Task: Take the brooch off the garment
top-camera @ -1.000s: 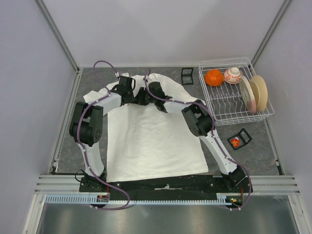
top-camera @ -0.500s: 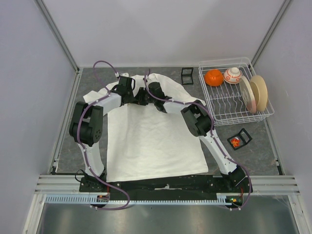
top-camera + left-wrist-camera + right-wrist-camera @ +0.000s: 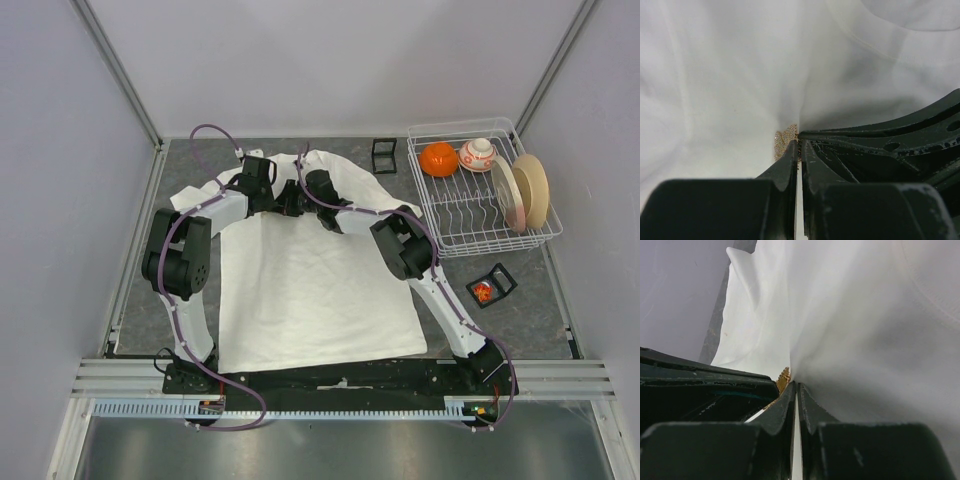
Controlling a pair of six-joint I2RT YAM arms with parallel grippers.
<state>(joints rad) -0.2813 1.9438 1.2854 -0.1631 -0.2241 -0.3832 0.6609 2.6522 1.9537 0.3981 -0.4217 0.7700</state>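
A mottled grey stone-look counter point(image 3: 520, 310), closed in by pale lilac-grey walls point(image 3: 330, 60) and aluminium corner posts, carries a large white short-sleeved T-shirt point(image 3: 310, 290), the garment, spread flat with its hem toward the arm bases. At the far right stands a white wire dish rack point(image 3: 500, 245) holding a glossy orange bowl point(image 3: 438, 159), a round white-and-orange patterned bowl point(image 3: 478, 153) and two beige plates point(image 3: 525, 190) set on edge. One small open black square box point(image 3: 383, 153) sits beside the shirt's far shoulder; another point(image 3: 492, 285), with something orange-red inside, lies near the rack. Both arms reach across the shirt and meet at its chest. There the soft cotton puckers into a raised fold around a small gold brooch point(image 3: 784, 141) with a grainy, glittering face, still on the cloth. The matt black left tool point(image 3: 800, 147) is clenched to a thin slit, its tips at the brooch; the right tool point(image 3: 796, 386) is clenched likewise, just beside it. Whether either pinches brooch or cloth cannot be told.
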